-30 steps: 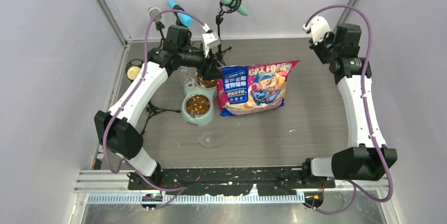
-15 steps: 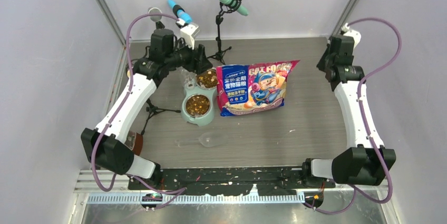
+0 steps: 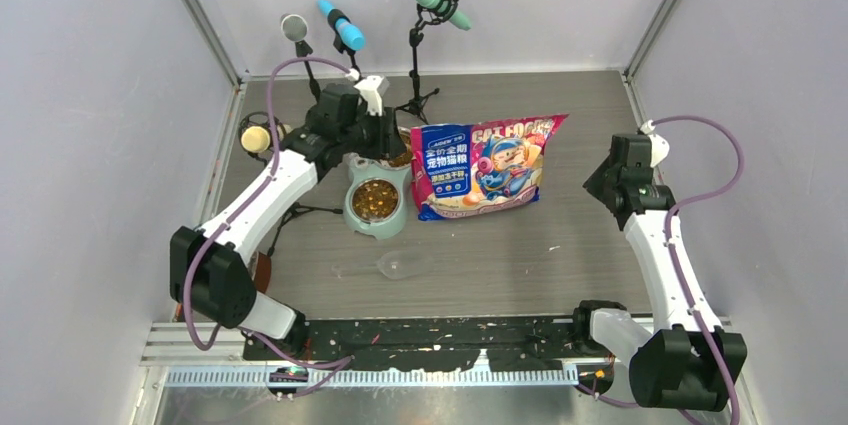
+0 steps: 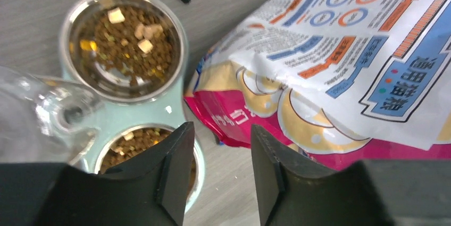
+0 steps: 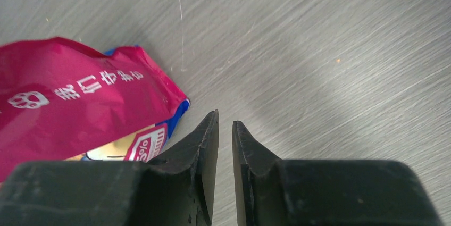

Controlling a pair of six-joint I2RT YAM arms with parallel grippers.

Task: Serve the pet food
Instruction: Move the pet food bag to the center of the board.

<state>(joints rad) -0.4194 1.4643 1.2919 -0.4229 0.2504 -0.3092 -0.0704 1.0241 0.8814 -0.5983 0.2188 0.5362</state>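
Top external view: pet food (image 3: 375, 200) sits in both wells of mint feeder (image 3: 378, 229), left-centre of counter (image 3: 580, 245). Left claw (image 4: 220, 136) hovers just above it, jaws apart, empty; left arm nearer. Right claw (image 5: 225, 124) nearly together, slim gap, empty, near bag (image 3: 485, 165) corner, well apart from feeder.

surface (image 3: 560, 275) grey wood grain | left-centre: mint-green feeder (image 3: 377, 227) | centre: pet food bag (image 3: 485, 165) flat, just right of feeder | near: clear scoop (image 3: 400, 265)
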